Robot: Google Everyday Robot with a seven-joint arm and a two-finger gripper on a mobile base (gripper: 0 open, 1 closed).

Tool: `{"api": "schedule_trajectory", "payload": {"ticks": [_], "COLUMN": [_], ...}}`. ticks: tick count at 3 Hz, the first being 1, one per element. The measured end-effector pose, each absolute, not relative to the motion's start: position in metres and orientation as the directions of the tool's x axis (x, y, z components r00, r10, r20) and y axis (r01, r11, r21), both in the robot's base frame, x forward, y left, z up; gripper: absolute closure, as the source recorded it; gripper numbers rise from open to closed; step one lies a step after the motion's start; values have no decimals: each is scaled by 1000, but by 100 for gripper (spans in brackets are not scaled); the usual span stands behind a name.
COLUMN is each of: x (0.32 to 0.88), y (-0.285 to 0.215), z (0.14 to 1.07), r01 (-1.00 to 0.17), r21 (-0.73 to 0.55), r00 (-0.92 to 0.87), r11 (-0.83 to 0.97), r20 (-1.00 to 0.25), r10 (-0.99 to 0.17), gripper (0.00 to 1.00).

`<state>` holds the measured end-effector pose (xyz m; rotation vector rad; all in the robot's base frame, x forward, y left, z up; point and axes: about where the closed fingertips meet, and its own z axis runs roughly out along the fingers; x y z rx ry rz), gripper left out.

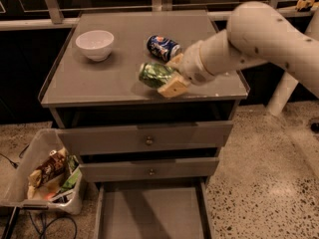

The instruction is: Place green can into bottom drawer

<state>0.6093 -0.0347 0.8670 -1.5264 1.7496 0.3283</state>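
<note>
The green can (pixel 155 74) lies on its side in my gripper (pixel 168 73), which is shut on it from the right, one tan finger pad (pixel 174 87) under it and the other behind it. The can hangs just above the cabinet top (pixel 99 81), near its front edge, and casts a shadow below. The bottom drawer (pixel 149 214) is pulled open on the floor below the cabinet; it is a flat grey tray and nothing shows in it. My arm (pixel 259 34) reaches in from the upper right.
A dark blue can (pixel 163 47) lies just behind the gripper. A white bowl (pixel 94 44) stands at the back left. Two closed knobbed drawers (pixel 148 141) sit above the open one. A clear bin of snack packs (pixel 47 176) stands on the floor at left.
</note>
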Motion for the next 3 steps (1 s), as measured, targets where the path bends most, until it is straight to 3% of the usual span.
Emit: {"api": "schedule_trajectory", "payload": {"ticks": [2,3], "x": [512,488], "y": [-88,-82], "z": [846,806], "r01": [-882,-883], "r21": [-295,-233], "r00": [-53,-99], "r11": [368,407], "r20": [-714,-756], "r10": [-698,-647], "gripper": [100,100]}}
